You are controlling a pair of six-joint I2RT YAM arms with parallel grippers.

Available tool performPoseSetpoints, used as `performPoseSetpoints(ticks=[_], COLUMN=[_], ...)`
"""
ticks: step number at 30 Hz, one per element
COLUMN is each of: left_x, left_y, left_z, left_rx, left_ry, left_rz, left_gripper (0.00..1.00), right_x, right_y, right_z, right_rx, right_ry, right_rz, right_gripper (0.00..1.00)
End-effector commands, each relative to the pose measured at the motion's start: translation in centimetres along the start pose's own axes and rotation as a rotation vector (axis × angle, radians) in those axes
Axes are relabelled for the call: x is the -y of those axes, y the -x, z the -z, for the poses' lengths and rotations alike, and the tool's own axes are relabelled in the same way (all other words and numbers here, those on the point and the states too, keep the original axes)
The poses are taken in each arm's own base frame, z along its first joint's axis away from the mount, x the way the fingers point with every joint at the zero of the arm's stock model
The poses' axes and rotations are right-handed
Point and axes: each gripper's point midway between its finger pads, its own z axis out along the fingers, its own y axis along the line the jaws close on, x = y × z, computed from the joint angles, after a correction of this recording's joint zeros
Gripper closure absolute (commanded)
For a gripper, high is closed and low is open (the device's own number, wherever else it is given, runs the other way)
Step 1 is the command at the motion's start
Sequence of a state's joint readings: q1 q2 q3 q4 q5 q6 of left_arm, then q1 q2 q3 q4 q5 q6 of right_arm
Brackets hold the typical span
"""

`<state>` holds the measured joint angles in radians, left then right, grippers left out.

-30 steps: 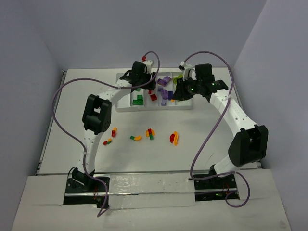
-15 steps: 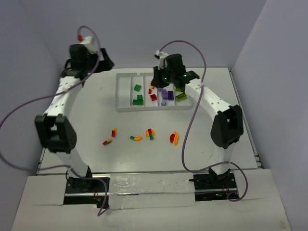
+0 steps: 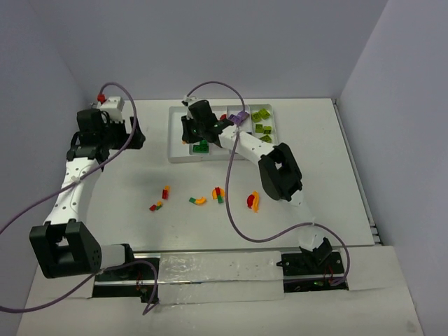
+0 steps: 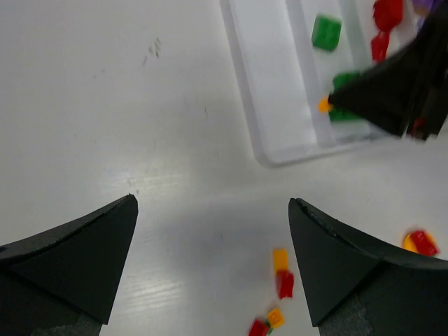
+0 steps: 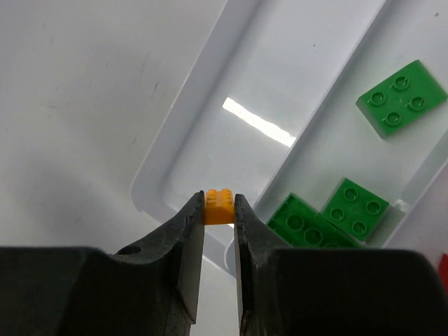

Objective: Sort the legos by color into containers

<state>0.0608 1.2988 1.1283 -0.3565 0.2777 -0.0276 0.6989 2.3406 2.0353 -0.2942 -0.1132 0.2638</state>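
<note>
Orange studded brick pinched in R jaws over leftmost compartment, white tray; L jaws wide open.

left claw: two dark fingers at the lower corners, tips spread wide, with bare white surface between them. upper right: near corner of the white tray, its long compartments running up out of frame. second compartment from the left: a far green lego and a near green lego, the latter partly hidden by the dark right claw that juts in from the right. an orange lego shows at that claw's tip, over the divider beside the leftmost compartment. next compartment: red legos. loose on the surface: an orange-and-red pair, a red-and-orange pair at the bottom edge, and a red-and-orange piece at right.
</note>
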Motion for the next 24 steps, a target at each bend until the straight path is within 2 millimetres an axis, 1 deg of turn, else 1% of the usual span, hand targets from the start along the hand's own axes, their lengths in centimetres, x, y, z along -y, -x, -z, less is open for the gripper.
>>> performPoseSetpoints(ticks=[1,2,3,5,7,8,11,14,16,17,18,19,21,22,24], left_x=[0.7,1.5,2.1,2.8,2.7,2.5,2.5,2.7,4.0,4.3,4.9,5.1,6.1,6.6,7.6], left_y=[-3.3,-4.7,-5.9,-8.2,-9.8,-10.6,-12.4,-14.0,-15.6,-15.9,-16.6,-16.8,-16.8,-17.3,-18.4], left_z=[2.2,2.6,2.9,3.3,3.2,3.2,3.2,3.0,2.7,2.7,2.6,2.4,2.1,2.1,1.9], left_rx=[-0.083,-0.122,-0.158,-0.229,-0.29,-0.321,-0.375,-0.423,-0.479,-0.493,-0.521,-0.535,-0.551,-0.577,-0.643], left_ry=[-0.075,-0.133,-0.181,-0.244,-0.256,-0.251,-0.245,-0.226,-0.232,-0.229,-0.228,-0.221,-0.236,-0.249,-0.265], left_rz=[-0.193,-0.222,-0.24,-0.253,-0.242,-0.229,-0.197,-0.183,-0.19,-0.174,-0.18,-0.185,-0.179,-0.17,-0.15], left_gripper=[0.03,0.04,0.04,0.09,0.15,0.16,0.19,0.2,0.21,0.22,0.24,0.24,0.23,0.23,0.27], right_x=[-1.9,-2.1,-2.0,-2.1,-2.2,-2.1,-2.1,-1.8,-1.9,-2.0,-1.9,-2.1,-2.0,-1.9,-1.1], right_y=[4.4,4.5,3.9,3.3,3.1,2.9,2.3,1.9,1.9,2.2,2.1,2.5,2.6,2.8,3.5], right_z=[-1.0,-1.2,-1.9,-2.7,-2.9,-3.1,-3.5,-3.7,-3.6,-3.4,-3.3,-2.8,-2.3,-1.8,-0.1], right_rx=[0.148,0.147,0.135,0.122,0.119,0.115,0.106,0.095,0.093,0.098,0.096,0.103,0.104,0.108,0.111], right_ry=[-0.012,-0.008,-0.006,0.0,-0.003,-0.005,-0.012,-0.02,-0.02,-0.016,-0.018,-0.017,-0.024,-0.033,-0.056], right_rz=[-0.008,-0.01,-0.016,-0.03,-0.032,-0.03,-0.03,-0.029,-0.027,-0.026,-0.026,-0.026,-0.027,-0.03,-0.059], right_gripper=[1.0,1.0,0.99,0.94,0.83,0.76,0.59,0.47,0.38,0.34,0.29,0.21,0.15,0.13,0.11])
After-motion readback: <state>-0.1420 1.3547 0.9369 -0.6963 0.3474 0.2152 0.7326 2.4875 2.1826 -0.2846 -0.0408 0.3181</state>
